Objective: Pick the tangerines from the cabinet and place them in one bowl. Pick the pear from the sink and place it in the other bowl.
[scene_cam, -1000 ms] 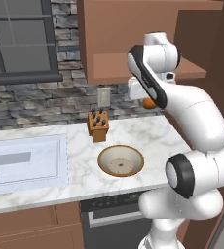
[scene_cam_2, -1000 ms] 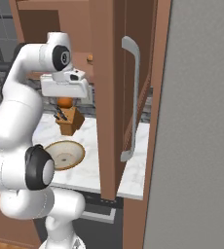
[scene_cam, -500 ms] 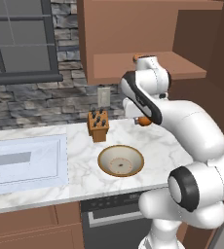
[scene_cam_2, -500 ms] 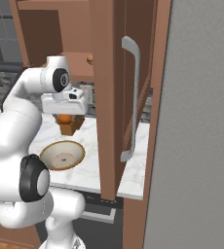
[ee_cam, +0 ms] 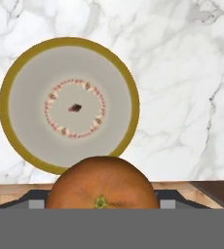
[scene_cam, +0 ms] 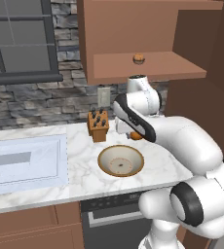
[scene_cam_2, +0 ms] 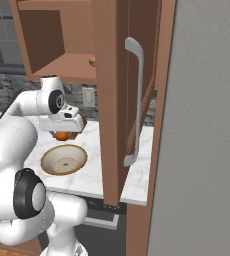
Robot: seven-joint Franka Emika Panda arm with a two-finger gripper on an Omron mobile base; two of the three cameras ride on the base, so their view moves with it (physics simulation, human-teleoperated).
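My gripper (scene_cam_2: 62, 132) is shut on a bright orange tangerine (ee_cam: 102, 182), which hangs low over the marble counter just behind the shallow tan-rimmed bowl (scene_cam: 100, 162). Looking down from the hand, that bowl (ee_cam: 132, 104) is empty, with a small dark spot at its centre. From the two sides, the held tangerine (scene_cam: 136, 135) (scene_cam_2: 62, 136) is beside the bowl's (scene_cam_2: 85, 156) far rim. A second, duller tangerine (scene_cam: 139, 59) (scene_cam_2: 92, 60) rests on the shelf of the open cabinet (scene_cam: 148, 68). The pear and the other bowl are out of view.
A wooden knife block (scene_cam: 98, 125) stands on the counter left of the gripper. The sink (scene_cam: 21, 160) is set into the counter at far left. The open cabinet door (scene_cam_2: 112, 100) with its long grey handle (scene_cam_2: 135, 100) juts out on the arm's right.
The arm has come down from the cabinet shelf with the tangerine, from shelf height to just above the counter by the bowl. The other tangerine stays on the shelf.
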